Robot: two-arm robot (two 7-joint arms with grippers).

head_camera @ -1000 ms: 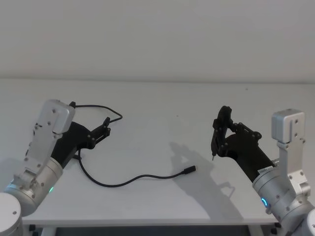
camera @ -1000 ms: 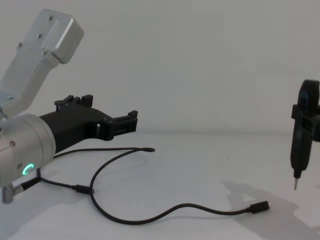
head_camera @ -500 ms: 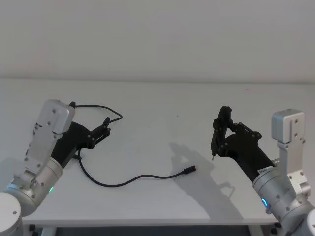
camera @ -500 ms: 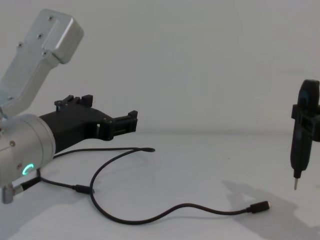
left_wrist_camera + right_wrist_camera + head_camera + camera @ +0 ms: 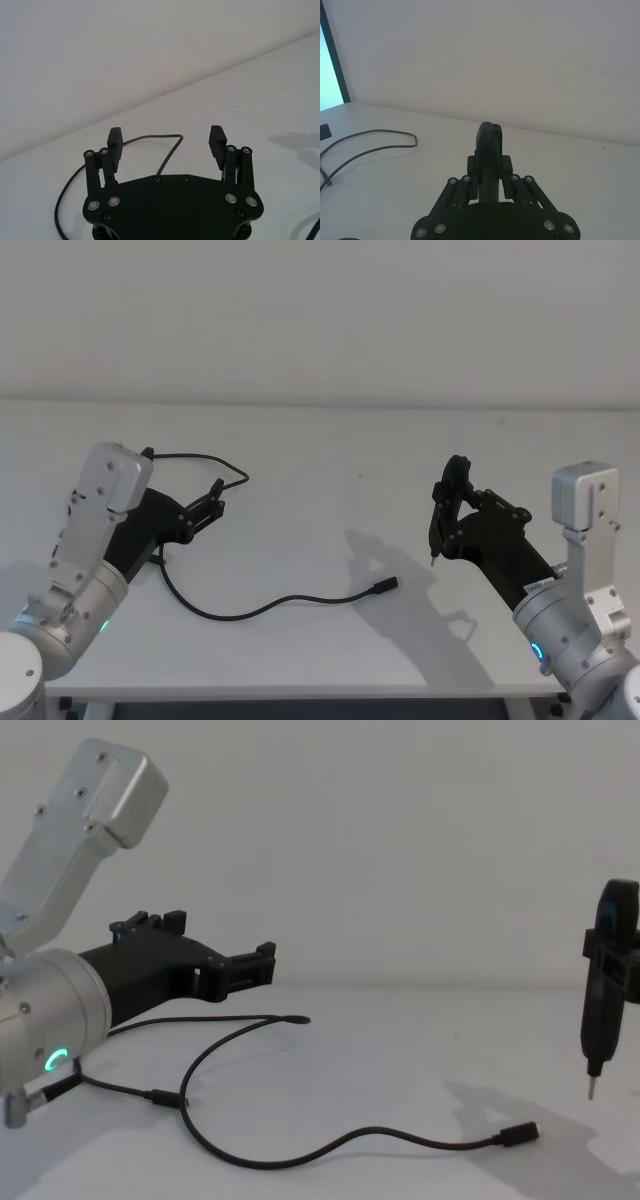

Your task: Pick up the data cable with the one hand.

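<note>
fingers (image 5: 114,143) of left gripper (image 5: 214,497) spread wide, empty. cable (image 5: 320,597) on table (image 5: 330,470) runs under & just past left gripper, plug end trailing away twd right gripper (image 5: 449,504), clamped on pin-tip tool (image 5: 436,536). left gripper's nearer, prob needs dropping down.

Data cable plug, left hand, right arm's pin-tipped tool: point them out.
data cable (image 5: 385,586): head view, on its plug end.
left hand (image 5: 165,132): left wrist view, midway between the open fingertips.
pin-tipped tool (image 5: 598,1015): chest view, on its black shaft.
</note>
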